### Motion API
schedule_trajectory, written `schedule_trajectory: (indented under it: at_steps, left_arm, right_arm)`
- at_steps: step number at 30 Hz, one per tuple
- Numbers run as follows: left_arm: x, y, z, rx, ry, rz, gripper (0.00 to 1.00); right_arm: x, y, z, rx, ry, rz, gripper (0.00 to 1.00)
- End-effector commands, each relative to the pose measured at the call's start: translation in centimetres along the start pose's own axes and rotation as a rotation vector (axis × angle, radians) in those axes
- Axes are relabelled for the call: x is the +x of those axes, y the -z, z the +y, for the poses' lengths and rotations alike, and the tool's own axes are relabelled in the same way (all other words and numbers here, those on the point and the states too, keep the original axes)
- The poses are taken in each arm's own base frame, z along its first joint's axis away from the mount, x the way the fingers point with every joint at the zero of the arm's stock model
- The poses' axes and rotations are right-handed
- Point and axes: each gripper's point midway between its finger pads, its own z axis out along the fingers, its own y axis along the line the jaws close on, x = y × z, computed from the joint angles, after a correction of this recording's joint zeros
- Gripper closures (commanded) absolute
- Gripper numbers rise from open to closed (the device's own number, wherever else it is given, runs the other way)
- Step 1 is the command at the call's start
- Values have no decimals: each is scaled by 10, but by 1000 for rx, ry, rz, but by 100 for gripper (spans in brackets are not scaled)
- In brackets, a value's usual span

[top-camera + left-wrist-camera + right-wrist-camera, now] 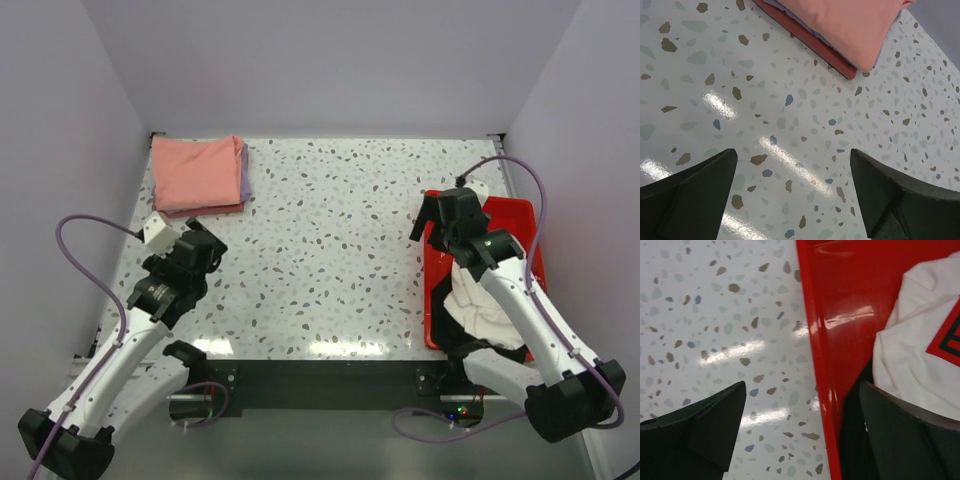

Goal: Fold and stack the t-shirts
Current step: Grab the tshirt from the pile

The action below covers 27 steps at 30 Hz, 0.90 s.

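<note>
A folded salmon-pink t-shirt lies on a folded lavender t-shirt at the far left of the table; both also show in the left wrist view, pink over the lavender edge. A crumpled cream-white t-shirt with a red square print lies in the red tray. My left gripper is open and empty above bare table, just near of the stack. My right gripper is open and empty above the tray's left rim.
A dark cloth lies in the tray under the white shirt. Grey walls close in the table on the left, right and far sides. The speckled tabletop spreads between the two arms.
</note>
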Motion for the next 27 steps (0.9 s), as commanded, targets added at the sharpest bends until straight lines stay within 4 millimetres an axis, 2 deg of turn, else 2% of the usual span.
schedule_trajectory:
  at_steps: [1, 2, 8, 13, 14, 16, 20, 24, 27]
  left_arm:
    - [-10, 1, -12, 26, 7, -18, 0]
    - [-9, 1, -12, 24, 3, -17, 0]
    - [-6, -1, -14, 28, -2, -10, 0]
    - [-3, -1, -16, 42, -12, 4, 0]
    - [-3, -1, -17, 47, -9, 5, 0]
    - [-3, -2, -20, 57, -14, 6, 0]
    - [1, -2, -29, 94, -29, 32, 0]
    - [7, -4, -36, 116, -48, 55, 0]
    - [12, -5, -39, 119, -72, 81, 0]
  right_arm:
    - [9, -1, -47, 199, -15, 86, 1]
    - [11, -4, -61, 242, -33, 106, 1]
    - [23, -14, -107, 384, -53, 184, 1]
    - [16, 0, -151, 557, -75, 162, 1]
    - [16, 2, -162, 589, -105, 157, 1]
    - [15, 5, -173, 600, -158, 159, 1]
    - [0, 17, -208, 664, -312, 87, 1]
    - [5, 20, -234, 707, -486, 33, 1]
    - [21, 20, -251, 769, -556, 38, 1]
